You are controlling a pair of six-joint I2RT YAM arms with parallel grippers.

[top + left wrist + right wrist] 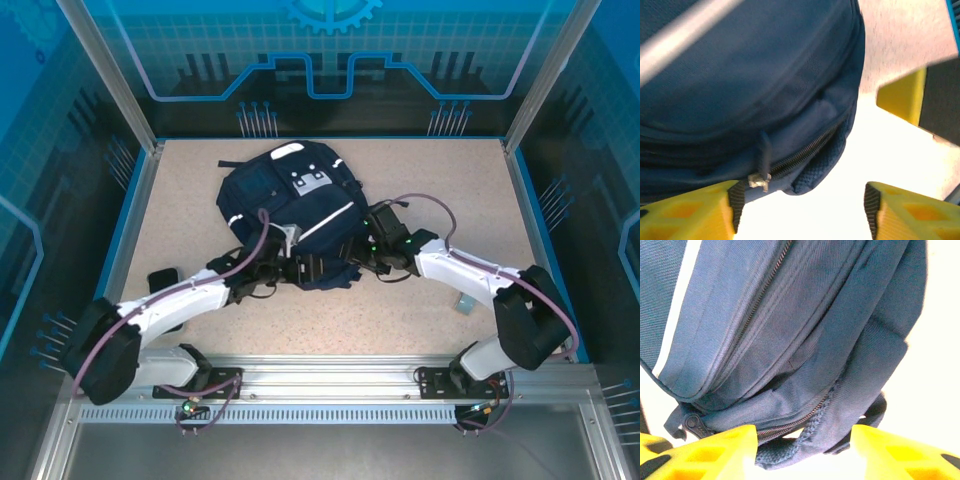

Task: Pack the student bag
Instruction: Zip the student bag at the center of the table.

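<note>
The student bag (285,205), a big navy backpack with white stripes, lies flat in the middle of the table. My left gripper (305,268) is at its near edge. In the left wrist view that gripper (801,205) is open, and the bag's corner (740,90) with a zipper and its metal pull (760,181) sits just beside the left finger, held by nothing. My right gripper (372,250) is at the bag's near right edge. In the right wrist view it (804,445) stands open, with a fold of bag fabric and zipper (800,425) lying between the fingers.
A flat black object (160,280) lies on the table to the left of the bag. A small grey item (465,303) sits at the right by the right arm. Blue walls ring the beige tabletop (430,180). The right gripper's yellow finger (905,97) shows in the left wrist view.
</note>
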